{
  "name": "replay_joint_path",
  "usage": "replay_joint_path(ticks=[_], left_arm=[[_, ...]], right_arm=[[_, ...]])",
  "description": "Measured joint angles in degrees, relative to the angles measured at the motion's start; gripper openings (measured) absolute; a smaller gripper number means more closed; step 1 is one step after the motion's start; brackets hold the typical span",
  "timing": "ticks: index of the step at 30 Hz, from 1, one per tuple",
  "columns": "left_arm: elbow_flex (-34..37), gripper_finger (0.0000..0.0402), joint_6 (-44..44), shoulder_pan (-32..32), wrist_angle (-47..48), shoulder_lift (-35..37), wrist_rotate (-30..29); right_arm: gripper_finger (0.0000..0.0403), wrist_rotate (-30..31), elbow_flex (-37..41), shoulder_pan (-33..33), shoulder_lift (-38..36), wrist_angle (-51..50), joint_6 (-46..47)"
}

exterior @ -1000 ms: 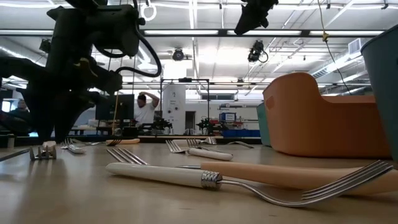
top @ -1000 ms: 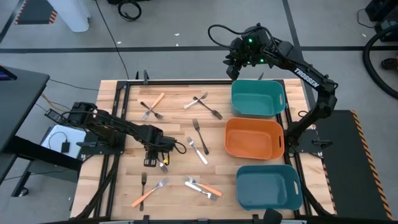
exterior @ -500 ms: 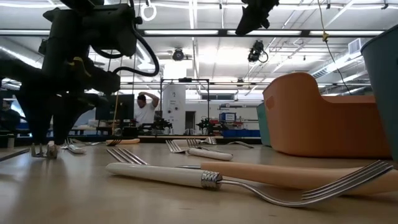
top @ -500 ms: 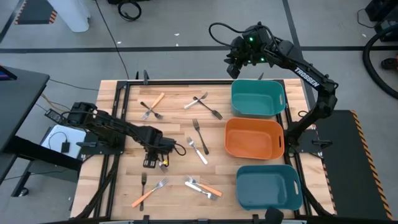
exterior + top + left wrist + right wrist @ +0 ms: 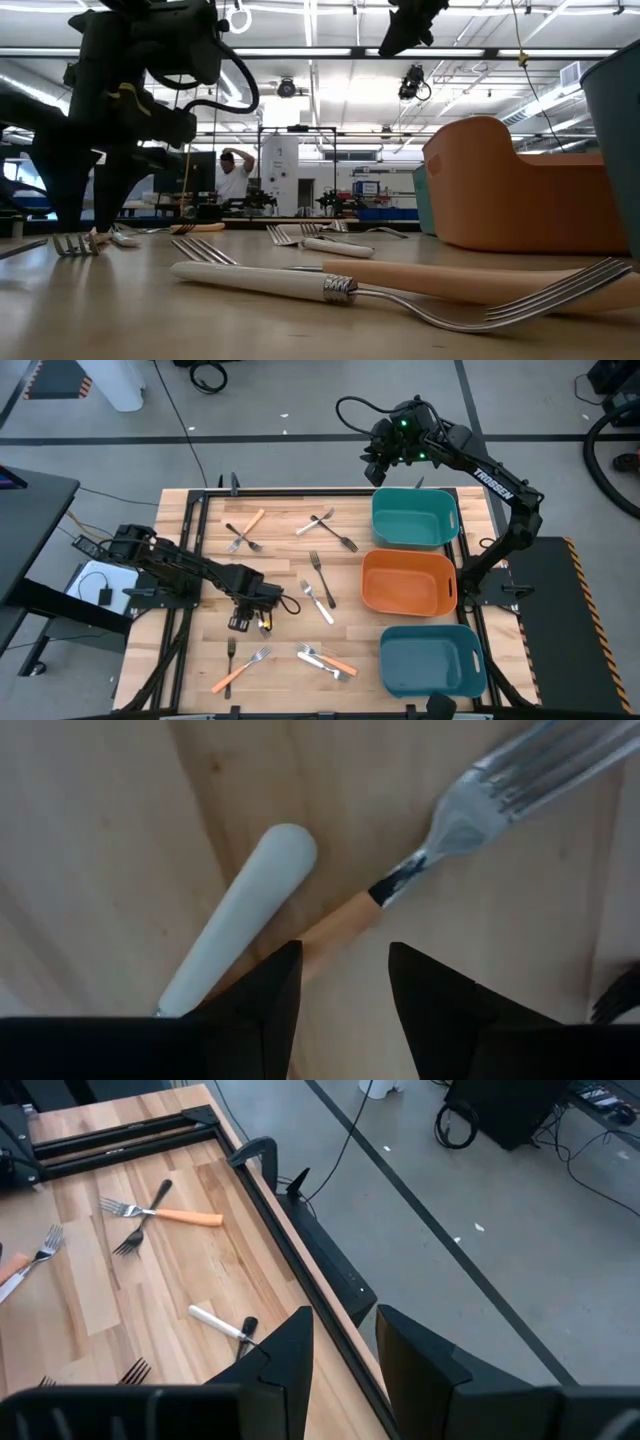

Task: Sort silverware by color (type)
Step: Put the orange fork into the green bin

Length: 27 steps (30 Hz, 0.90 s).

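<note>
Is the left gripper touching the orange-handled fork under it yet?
Cannot tell. In the left wrist view the left gripper straddles the orange-handled fork, fingers open, but the handle runs out of sight between them.

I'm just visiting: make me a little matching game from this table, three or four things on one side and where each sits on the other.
Things:
1. left gripper
2. right gripper
3. orange bin
4. crossed white and orange forks

Places:
A. between the two teal bins
B. raised beyond the table's far edge
C. low over the wood, astride an orange fork handle
D. near edge, beside the nearest teal bin

Pairs: 1-C, 2-B, 3-A, 4-D
</note>
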<state>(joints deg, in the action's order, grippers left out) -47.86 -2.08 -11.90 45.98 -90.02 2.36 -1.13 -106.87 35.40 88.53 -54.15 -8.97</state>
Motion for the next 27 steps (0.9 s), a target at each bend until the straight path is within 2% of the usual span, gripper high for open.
replay_joint_path(ticks=[10, 16, 24, 27], left_arm=[[-0.04, 0.0163, -16.23, 0.02, -3.83, 0.00, -3.20], [0.74, 0.0163, -18.08, 0.02, -2.79, -0.04, 1.65], [0.77, 0.0163, -21.18, 0.04, -5.33, -0.04, 1.79], [2.78, 0.0163, -22.16, 0.02, -8.31, -0.04, 2.09]], right_arm=[[0.0119, 0.00, 0.00, 0.00, 0.00, 0.00, 0.00], [0.0119, 0.00, 0.00, 0.00, 0.00, 0.00, 0.02], [0.0119, 0.00, 0.00, 0.00, 0.00, 0.00, 0.02], [0.0119, 0.00, 0.00, 0.00, 0.00, 0.00, 0.02]])
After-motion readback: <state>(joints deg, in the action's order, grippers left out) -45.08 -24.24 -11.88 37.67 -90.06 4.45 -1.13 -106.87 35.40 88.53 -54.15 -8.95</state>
